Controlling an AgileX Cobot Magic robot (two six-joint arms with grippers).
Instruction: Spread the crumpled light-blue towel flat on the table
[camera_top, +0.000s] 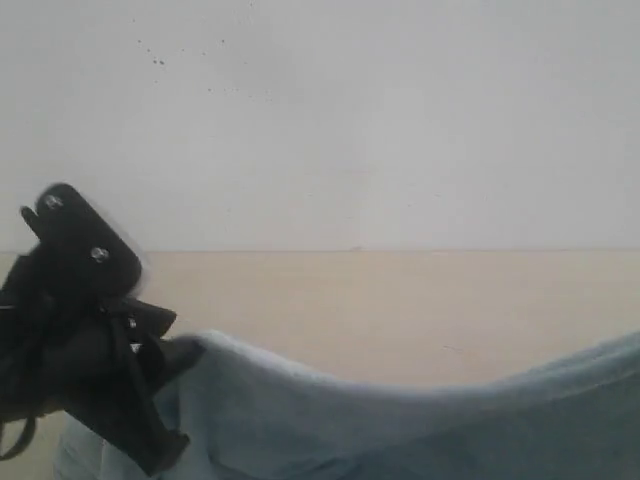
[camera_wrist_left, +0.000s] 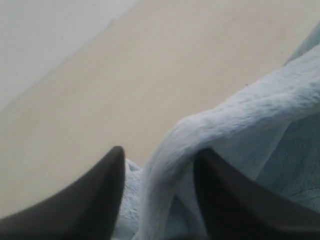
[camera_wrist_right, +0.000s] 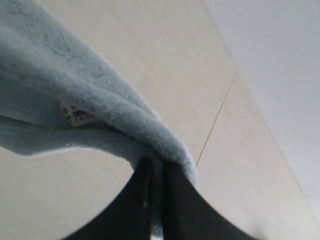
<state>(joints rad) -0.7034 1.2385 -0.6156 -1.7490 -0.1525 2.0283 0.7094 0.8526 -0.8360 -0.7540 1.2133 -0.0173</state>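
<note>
Towel, look: the towel (camera_top: 420, 430) is pale light-blue with a thick, fluffy terry pile. It is bunched into soft rolls and folds rather than lying flat.
Towel, place: in the exterior view it stretches across the lower part of the scene, from the left claw out past the right edge. Its upper edge is high at both ends and sags in the middle. The bench shows beyond it.
Towel, edge: in the right wrist view a rounded, furry rim runs down to the claw, with a thinner layer hanging under it.
Label: a small white label (camera_wrist_right: 77, 116) with dark print sits on the underside of the fold, just below the rim. The print is too small to read.
Left claw: the left claw (camera_wrist_left: 157, 155) has its two dark fingers (camera_wrist_left: 95, 205) partway apart, with a thick rolled fold of towel running between them. It does not have hold of that fold.
Right claw: the right claw (camera_wrist_right: 156, 167) is closed almost completely, with only a thin gap between its fingers. The towel's edge is pinched in that gap.
Bench: the bench (camera_top: 400, 300) is plain, matte pale beige. A fine straight seam (camera_wrist_right: 216, 125) crosses it near the right claw.
Wall: a white wall (camera_top: 350, 120) rises behind the bench, with a few tiny dark specks high on the left.
</note>
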